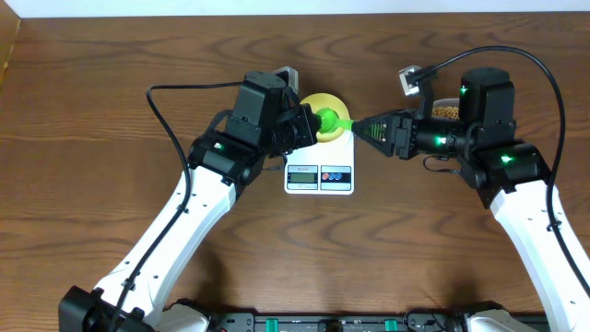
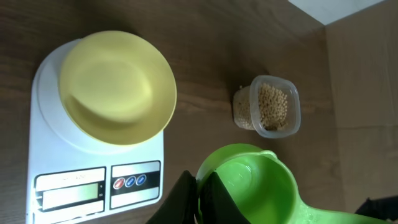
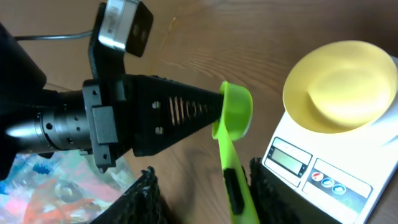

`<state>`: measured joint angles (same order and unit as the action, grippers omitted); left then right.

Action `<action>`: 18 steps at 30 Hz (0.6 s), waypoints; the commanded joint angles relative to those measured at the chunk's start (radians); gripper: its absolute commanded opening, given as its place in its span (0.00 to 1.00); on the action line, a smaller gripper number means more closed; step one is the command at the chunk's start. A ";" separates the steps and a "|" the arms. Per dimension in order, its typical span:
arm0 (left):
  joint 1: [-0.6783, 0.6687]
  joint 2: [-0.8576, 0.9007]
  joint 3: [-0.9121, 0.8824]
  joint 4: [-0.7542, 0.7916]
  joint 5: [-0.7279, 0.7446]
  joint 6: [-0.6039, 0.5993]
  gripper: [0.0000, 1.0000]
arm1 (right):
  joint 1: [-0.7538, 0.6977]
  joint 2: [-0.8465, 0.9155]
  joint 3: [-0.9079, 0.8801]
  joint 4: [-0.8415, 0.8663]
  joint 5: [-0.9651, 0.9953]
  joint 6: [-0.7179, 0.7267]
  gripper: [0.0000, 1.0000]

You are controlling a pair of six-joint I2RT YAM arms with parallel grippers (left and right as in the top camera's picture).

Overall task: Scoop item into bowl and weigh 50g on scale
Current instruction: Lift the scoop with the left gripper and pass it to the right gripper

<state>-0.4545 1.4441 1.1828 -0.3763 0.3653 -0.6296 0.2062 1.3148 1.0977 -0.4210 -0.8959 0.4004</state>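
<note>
The pale yellow bowl (image 1: 323, 100) (image 2: 117, 87) (image 3: 339, 78) stands empty on the white scale (image 1: 320, 175) (image 2: 56, 180) (image 3: 311, 168). My left gripper (image 1: 312, 124) (image 2: 202, 190) is shut on the rim of an empty green scoop (image 1: 329, 120) (image 2: 252, 186) (image 3: 236, 106), held above the scale. My right gripper (image 1: 361, 127) (image 3: 208, 199) is open around the scoop's handle, which lies close to one finger. The beans (image 2: 272, 102) fill a clear plastic tub (image 1: 447, 111) (image 2: 273, 107) further right.
The tub sits under my right arm near the table's back right. Cables loop off both arms over the wood table (image 1: 111, 184). The table's far edge (image 1: 277, 13) runs along the top. The left arm's body (image 3: 124, 118) fills the left of the right wrist view.
</note>
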 commanded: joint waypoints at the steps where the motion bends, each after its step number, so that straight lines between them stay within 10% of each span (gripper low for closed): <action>1: -0.002 0.008 0.017 0.010 -0.018 -0.004 0.07 | 0.005 -0.001 0.019 -0.007 0.008 -0.005 0.40; 18: -0.002 0.008 0.017 0.031 -0.018 -0.003 0.07 | 0.005 -0.001 0.019 -0.024 0.033 -0.005 0.01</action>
<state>-0.4545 1.4441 1.1828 -0.3473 0.3599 -0.6296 0.2062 1.3148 1.0977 -0.4454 -0.8597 0.4019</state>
